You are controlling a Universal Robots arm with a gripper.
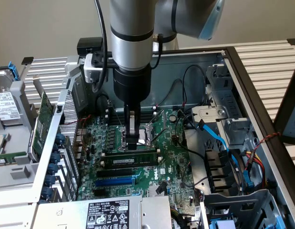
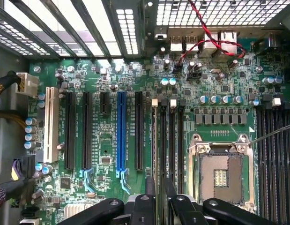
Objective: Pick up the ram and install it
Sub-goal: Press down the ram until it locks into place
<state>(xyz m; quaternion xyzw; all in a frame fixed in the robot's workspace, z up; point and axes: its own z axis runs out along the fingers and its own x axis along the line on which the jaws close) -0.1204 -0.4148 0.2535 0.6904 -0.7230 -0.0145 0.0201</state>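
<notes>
Presently the ram (image 1: 133,150) stands unheld in its slot below the part-closed gripper (image 1: 132,142); any tilt risks jamming.

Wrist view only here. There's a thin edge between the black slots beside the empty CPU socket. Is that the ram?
Observer: Yes. The exterior view shows the ram side-on: a green stick with a white label, upright on edge.
Operator: What's above it?
Observer: The end effector points straight down at the middle of its top edge.
Operator: Any other boards around?
Observer: A larger green expansion card sits at the exterior view's left, beyond the case wall.
</notes>
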